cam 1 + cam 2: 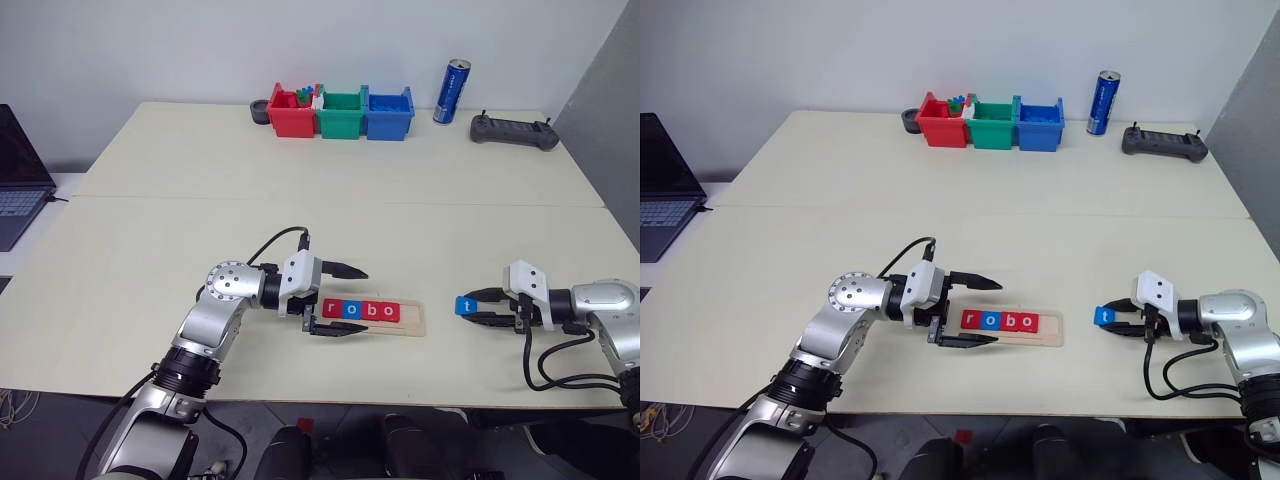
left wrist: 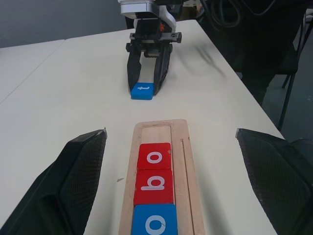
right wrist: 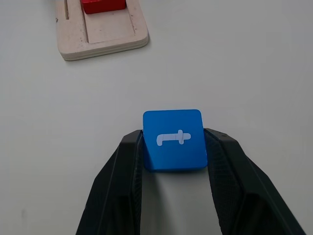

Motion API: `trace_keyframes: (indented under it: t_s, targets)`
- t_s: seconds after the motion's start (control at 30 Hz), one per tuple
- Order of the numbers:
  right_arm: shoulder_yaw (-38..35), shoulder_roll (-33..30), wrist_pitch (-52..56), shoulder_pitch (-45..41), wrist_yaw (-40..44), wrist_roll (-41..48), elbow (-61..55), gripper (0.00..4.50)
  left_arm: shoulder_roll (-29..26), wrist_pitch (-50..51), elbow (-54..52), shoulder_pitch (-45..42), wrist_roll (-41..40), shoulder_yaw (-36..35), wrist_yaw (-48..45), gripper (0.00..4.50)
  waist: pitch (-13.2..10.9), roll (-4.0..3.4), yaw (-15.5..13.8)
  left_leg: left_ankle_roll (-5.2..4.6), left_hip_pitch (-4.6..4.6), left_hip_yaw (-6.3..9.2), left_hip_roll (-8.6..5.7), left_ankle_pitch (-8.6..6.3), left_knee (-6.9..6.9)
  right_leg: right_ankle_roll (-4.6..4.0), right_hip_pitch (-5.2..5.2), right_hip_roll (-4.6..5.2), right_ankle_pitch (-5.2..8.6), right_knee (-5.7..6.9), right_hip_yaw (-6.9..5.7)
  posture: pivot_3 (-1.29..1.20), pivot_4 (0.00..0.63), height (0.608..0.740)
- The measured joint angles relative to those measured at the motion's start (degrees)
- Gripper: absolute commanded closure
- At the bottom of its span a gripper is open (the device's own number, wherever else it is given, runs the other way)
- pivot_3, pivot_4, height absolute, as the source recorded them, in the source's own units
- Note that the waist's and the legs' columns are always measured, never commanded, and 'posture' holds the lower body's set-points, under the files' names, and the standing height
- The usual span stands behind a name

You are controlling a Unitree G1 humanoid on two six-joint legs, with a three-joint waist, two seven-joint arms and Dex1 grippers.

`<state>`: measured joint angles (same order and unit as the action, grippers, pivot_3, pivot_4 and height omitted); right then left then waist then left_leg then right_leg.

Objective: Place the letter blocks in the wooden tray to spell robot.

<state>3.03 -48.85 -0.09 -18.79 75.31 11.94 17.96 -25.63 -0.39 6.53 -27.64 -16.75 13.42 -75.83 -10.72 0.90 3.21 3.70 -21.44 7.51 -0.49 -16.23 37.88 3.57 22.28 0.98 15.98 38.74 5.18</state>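
Observation:
The wooden tray [image 1: 412, 316] lies near the table's front edge. It holds a red "r" [image 1: 333, 309], a blue "o" [image 1: 351, 310], a red "b" [image 1: 369, 311] and a red "o" [image 1: 388, 312]; the slot at its right end is bare. My left gripper [image 1: 360, 300] is open, with one finger on each side of the tray's left end. To the right of the tray, a blue "t" block [image 3: 173, 132] is held just above the table. My right gripper [image 3: 174, 147] is shut on it, a finger [image 3: 132, 161] against each side.
Red [image 1: 291, 115], green [image 1: 342, 113] and blue [image 1: 389, 112] bins stand at the table's far edge, with a blue can [image 1: 452, 91] and a black controller [image 1: 514, 131] to their right. A laptop [image 1: 20, 180] sits off the table's left side.

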Motion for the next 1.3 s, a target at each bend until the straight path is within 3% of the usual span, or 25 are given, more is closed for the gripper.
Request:
trace_keyframes:
  t_s: [0.5,1.3]
  targets:
    - [1.9,3.3,9.8,2.1,-4.9,2.2,-19.1,3.04,0.0,-0.2,0.7,-0.2,0.0,-0.1,0.1,0.0,0.0,0.0,-0.2,0.0,-0.02,0.04,0.0,0.0,0.01,0.0,0.01,0.0,0.0,-0.01,-0.04,0.0,0.15,0.74]
    - [7.8,7.0,11.9,1.9,-8.2,0.0,-22.1,3.04,-1.8,1.0,-2.1,1.1,0.0,-0.2,1.4,0.0,0.0,0.0,-0.2,0.0,-0.03,0.07,0.0,0.0,0.0,0.0,0.01,-0.01,0.0,-0.01,-0.07,0.0,0.15,0.74]
